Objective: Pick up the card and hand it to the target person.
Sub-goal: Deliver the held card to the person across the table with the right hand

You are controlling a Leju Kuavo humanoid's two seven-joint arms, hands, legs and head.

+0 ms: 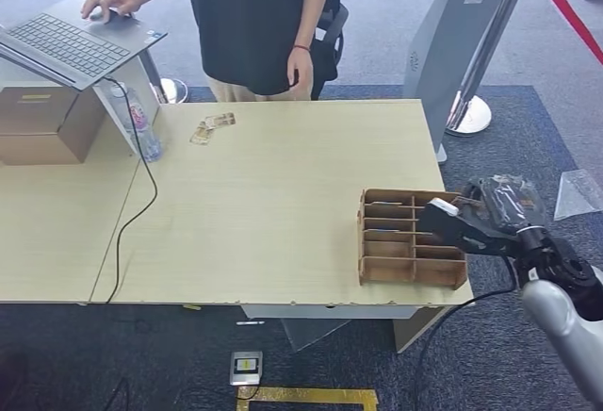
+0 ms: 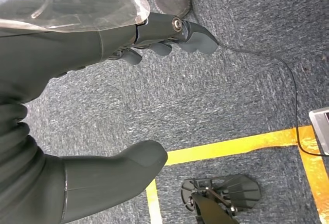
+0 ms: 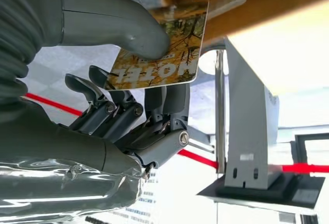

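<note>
Pinching the hotel card point(image 3: 163, 54) between thumb and fingers just above the wooden card rack point(image 1: 409, 237), the right hand point(image 1: 469, 221) had finished picking, leaving, seemingly, delivery to the person point(image 1: 259, 20) across the table point(image 1: 270, 204).

Yellow-leaf "HOTEL" card point(image 3: 163, 54) pinched in right robot hand point(image 3: 128, 75) beside wooden organizer point(image 1: 409, 238).

Pale wooden table point(image 1: 285, 204) on blue-grey carpet point(image 1: 497, 109)
</note>
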